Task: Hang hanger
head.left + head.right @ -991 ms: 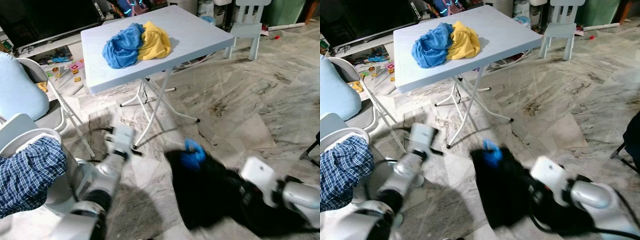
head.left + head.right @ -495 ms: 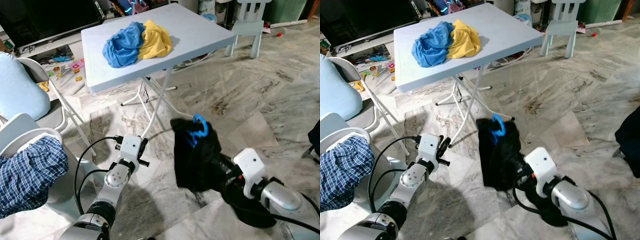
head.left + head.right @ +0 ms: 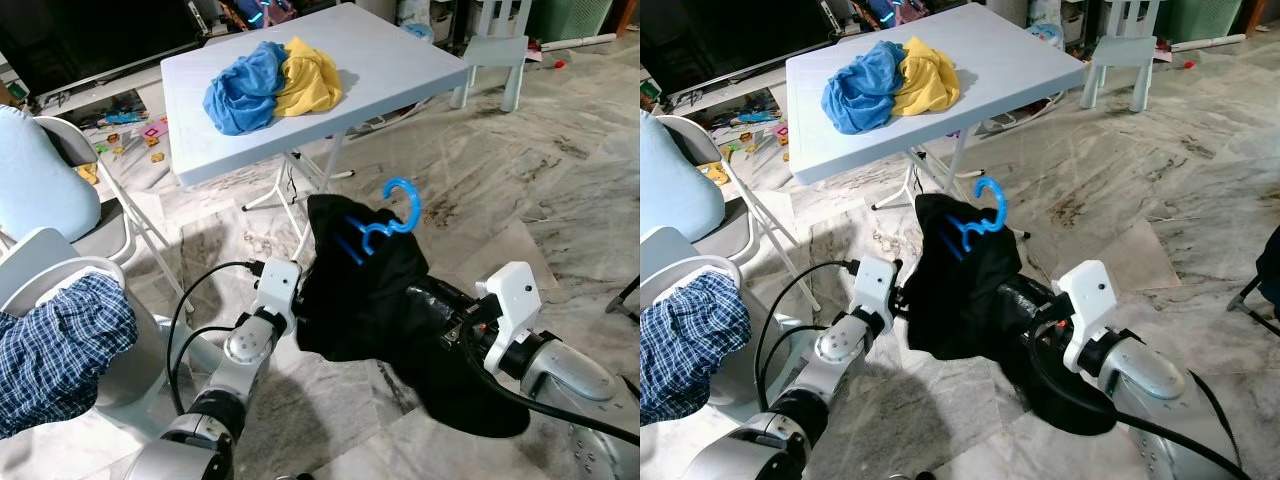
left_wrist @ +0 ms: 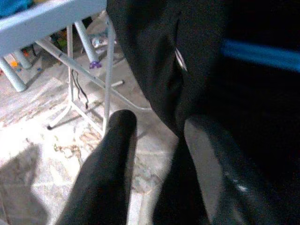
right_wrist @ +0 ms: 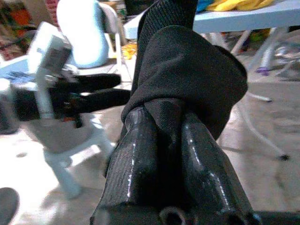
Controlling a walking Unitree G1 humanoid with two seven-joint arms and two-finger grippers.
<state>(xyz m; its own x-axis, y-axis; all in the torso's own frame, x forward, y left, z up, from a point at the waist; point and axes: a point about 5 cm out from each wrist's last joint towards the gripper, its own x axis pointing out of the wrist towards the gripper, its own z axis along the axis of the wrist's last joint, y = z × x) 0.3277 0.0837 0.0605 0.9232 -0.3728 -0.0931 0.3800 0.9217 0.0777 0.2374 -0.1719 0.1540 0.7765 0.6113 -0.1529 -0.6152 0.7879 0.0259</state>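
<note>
At the lower left of the frame a checked blue cloth [image 3: 55, 345] is heaped in a pale round bin. Toward the centre, the left gripper [image 4: 154, 136] is seen with its fingers spread, one finger against the edge of the black garment [image 3: 365, 290]. The garment, carried on a blue hanger [image 3: 385, 225], is held at mid-frame below the white folding table [image 3: 400, 60], where blue and yellow clothes [image 3: 270, 85] are piled. At the lower right, the right gripper [image 5: 164, 131] is pressed together on the garment.
</note>
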